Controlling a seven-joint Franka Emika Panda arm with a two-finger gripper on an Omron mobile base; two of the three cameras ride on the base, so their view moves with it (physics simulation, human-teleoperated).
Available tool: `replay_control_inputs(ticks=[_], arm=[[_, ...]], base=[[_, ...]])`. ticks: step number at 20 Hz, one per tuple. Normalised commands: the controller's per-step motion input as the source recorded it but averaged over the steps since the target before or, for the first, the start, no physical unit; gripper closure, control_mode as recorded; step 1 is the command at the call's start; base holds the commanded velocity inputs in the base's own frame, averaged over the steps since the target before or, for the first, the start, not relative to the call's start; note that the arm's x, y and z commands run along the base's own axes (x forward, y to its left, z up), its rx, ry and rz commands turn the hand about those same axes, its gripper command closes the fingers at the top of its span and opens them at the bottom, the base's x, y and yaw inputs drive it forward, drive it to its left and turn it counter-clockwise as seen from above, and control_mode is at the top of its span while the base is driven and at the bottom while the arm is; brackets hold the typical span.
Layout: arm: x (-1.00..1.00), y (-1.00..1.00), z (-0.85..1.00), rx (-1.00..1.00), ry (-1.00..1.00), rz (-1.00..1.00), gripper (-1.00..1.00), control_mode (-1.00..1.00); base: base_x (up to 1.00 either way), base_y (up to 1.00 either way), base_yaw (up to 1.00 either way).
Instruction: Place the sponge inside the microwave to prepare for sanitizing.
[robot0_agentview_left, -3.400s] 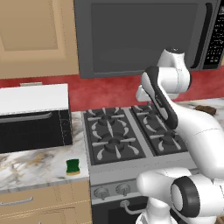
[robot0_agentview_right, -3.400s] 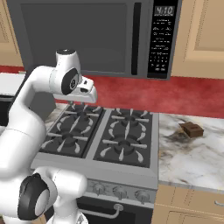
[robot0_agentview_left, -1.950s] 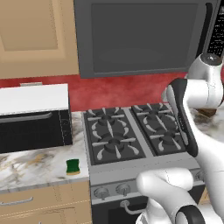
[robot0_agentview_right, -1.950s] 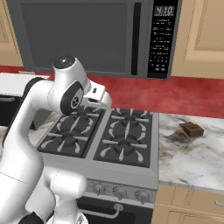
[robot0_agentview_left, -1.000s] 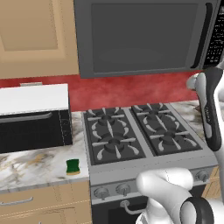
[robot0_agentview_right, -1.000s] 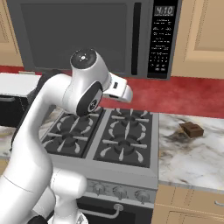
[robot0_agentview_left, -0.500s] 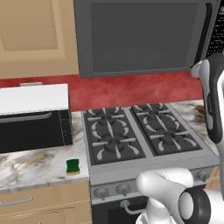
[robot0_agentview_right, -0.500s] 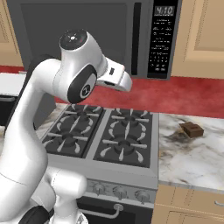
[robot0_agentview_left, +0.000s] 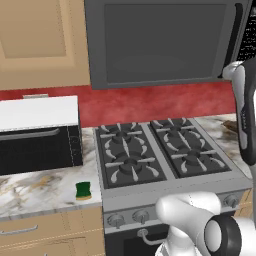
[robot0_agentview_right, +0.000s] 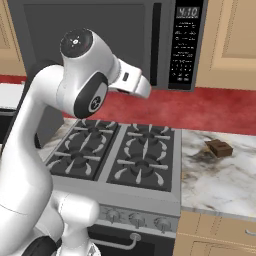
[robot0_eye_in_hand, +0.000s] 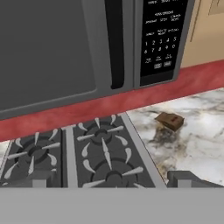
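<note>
Facing the closed microwave (robot0_eye_in_hand: 65, 48), your gripper (robot0_eye_in_hand: 109, 179) hangs wide open and empty near its handle (robot0_eye_in_hand: 114, 43); next, pull the door open, while the sponge (robot0_agentview_left: 83, 190) waits left of the stove (robot0_agentview_left: 160, 155).

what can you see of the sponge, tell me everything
The sponge is a small rectangular block with a green top and a yellow underside showing along its lower edge. It lies flat on the marble counter, near the front edge, left of the stove and in front of the black oven box. Nothing else touches it.
</note>
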Motion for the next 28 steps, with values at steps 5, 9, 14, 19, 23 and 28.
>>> replay_control_inputs(ticks=[5, 9, 14, 19, 23, 28], arm=[[0.00, -0.03, 0.46, -0.02, -0.02, 0.00, -1.00, -1.00], [-0.01, -0.28, 0.39, 0.00, 0.00, 0.00, -1.00, -1.00], [0.16, -0.12, 0.03, 0.01, 0.00, -0.01, -1.00, -1.00], [0.64, -0.09, 0.00, 0.00, 0.00, 0.01, -1.00, -1.00], [0.43, -0.28, 0.00, 0.00, 0.00, 0.04, -1.00, -1.00], [0.55, -0.20, 0.00, 0.00, 0.00, 0.05, -1.00, -1.00]], base=[[0.00, 0.00, 0.00], [0.00, 0.00, 0.00], [0.00, 0.00, 0.00], [0.00, 0.00, 0.00], [0.00, 0.00, 0.00], [0.00, 0.00, 0.00]])
